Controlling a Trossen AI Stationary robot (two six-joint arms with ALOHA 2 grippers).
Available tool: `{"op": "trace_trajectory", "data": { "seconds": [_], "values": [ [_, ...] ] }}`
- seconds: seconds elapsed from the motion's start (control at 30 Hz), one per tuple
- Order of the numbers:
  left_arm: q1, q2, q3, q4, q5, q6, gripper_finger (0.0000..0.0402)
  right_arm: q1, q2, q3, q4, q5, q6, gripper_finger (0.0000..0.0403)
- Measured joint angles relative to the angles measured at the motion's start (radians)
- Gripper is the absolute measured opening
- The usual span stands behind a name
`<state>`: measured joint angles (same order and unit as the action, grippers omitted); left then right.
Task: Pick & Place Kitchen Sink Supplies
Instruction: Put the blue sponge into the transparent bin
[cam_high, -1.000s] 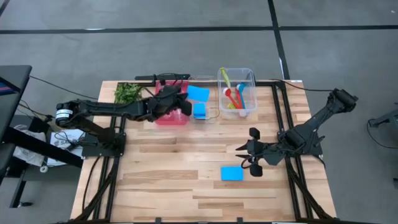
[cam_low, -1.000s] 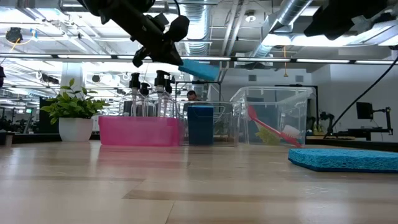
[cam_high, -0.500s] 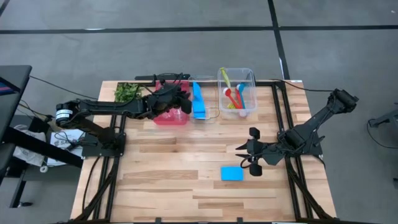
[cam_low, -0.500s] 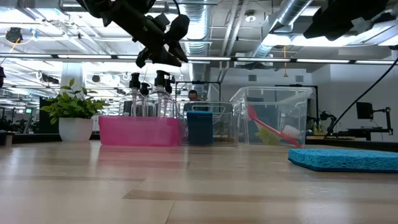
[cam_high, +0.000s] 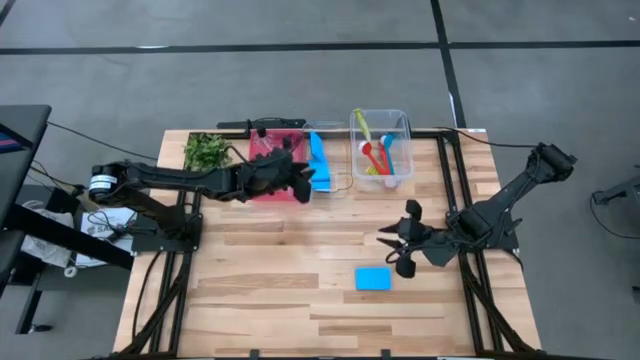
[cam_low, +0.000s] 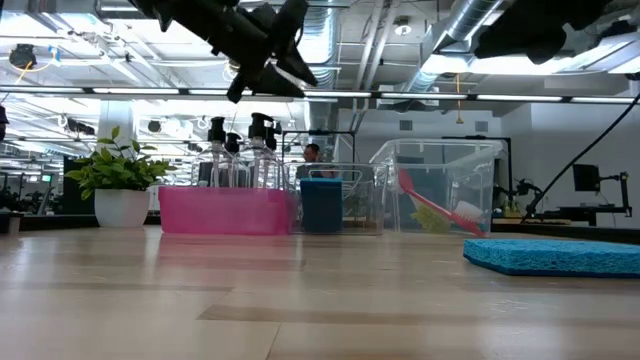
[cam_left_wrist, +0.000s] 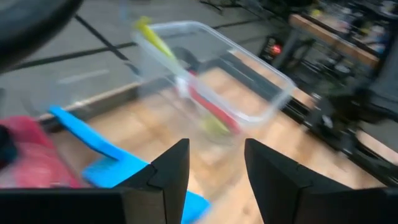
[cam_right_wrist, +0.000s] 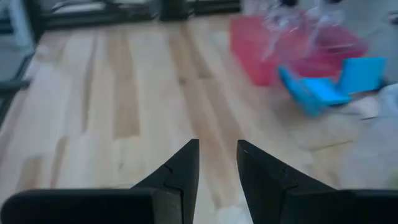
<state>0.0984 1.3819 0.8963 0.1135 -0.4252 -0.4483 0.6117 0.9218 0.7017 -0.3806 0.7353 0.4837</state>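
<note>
My left gripper (cam_high: 304, 181) hovers open and empty above the near end of the red bin (cam_high: 270, 185), beside a small clear container (cam_high: 337, 184). In that container two blue sponges (cam_high: 318, 165) stand on edge; one (cam_left_wrist: 84, 132) leans slanting on the other (cam_left_wrist: 121, 175). Clear bottles with black caps (cam_low: 235, 150) stand in the red bin. A third blue sponge (cam_high: 372, 278) lies flat on the table. Just to its right, above the table, my right gripper (cam_high: 401, 252) is open and empty.
A larger clear bin (cam_high: 380, 148) at the far side holds red, blue and yellow-green brushes. A leafy plant (cam_high: 205, 150) stands at the far left. The wooden table (cam_high: 280, 270) lies bare between the bins and the flat sponge.
My left gripper has opened and let go of the blue sponge it held over the small clear container. The sponge has dropped in and stands on edge against the other one. The gripper has then drawn slightly toward the near edge. My right gripper has rolled a little in place.
</note>
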Motion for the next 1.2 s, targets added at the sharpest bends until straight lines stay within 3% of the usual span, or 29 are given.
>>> {"op": "trace_trajectory", "data": {
  "seconds": [0.13, 0.67, 0.8, 1.0, 1.2],
  "values": [
    [-0.072, 0.0, 0.0, 0.0, 0.011, -0.022, 0.0151, 0.0, 0.0, 0.0, 0.007, 0.075, 0.008, 0.0102],
    [-0.412, 0.02, 0.0, 0.043, 0.009, -0.029, 0.0141, 0.069, 0.0, 0.0, 0.025, 0.075, 0.015, 0.0102],
    [-0.464, 0.103, 0.0, 0.142, 0.021, 0.065, 0.0141, 0.104, 0.0, 0.0, 0.022, 0.058, 0.014, 0.0102],
    [-0.5, 0.285, 0.0, 0.296, 0.059, 0.1, 0.015, 0.148, 0.0, 0.0, 0.019, -0.126, 0.019, 0.0102],
    [-0.504, 0.428, 0.007, 0.445, 0.068, 0.069, 0.0152, 0.209, 0.0, 0.0, 0.02, -0.111, 0.065, 0.0102]
  ]
}}
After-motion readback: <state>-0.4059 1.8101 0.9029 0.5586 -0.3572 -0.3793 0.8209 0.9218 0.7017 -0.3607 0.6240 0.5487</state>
